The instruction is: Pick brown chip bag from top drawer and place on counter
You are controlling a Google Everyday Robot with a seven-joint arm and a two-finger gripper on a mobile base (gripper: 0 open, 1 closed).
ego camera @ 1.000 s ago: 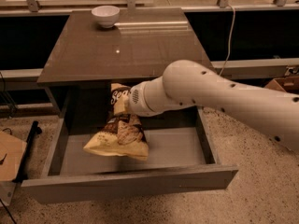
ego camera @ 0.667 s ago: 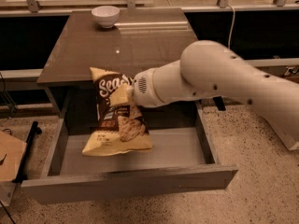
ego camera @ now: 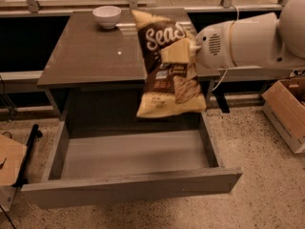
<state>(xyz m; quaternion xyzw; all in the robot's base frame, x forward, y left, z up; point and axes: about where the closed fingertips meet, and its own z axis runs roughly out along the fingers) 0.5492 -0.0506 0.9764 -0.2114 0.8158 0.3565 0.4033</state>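
We saw the gripper (ego camera: 191,47) by the right part of the counter (ego camera: 86,56), at the end of a thick white arm (ego camera: 248,37) that reached in from the right. It was clenched on the bag (ego camera: 164,80), pinching its right side about a third of the way down. The bag hung in the air from that one grip, touching nothing else that we could see. It stood nearly upright with its printed face toward us: cream top edge uppermost, white lettering beneath, pictured chips lower down, cream bottom edge lowest. Its upper half showed in front of the counter's right part. Its lower half dropped past the counter's front edge and hung above the rear of the drawer (ego camera: 128,192), clear of the drawer's bottom.

The drawer was pulled out toward us, its plain front panel nearest and its smooth grey inside in view. A white bowl (ego camera: 106,16) sat near the counter's far edge, left of the bag and apart from it. On the speckled floor (ego camera: 267,194) — to the right of the drawer — stood an open cardboard box (ego camera: 286,118), and a flat piece of cardboard (ego camera: 9,159) lay at the left.
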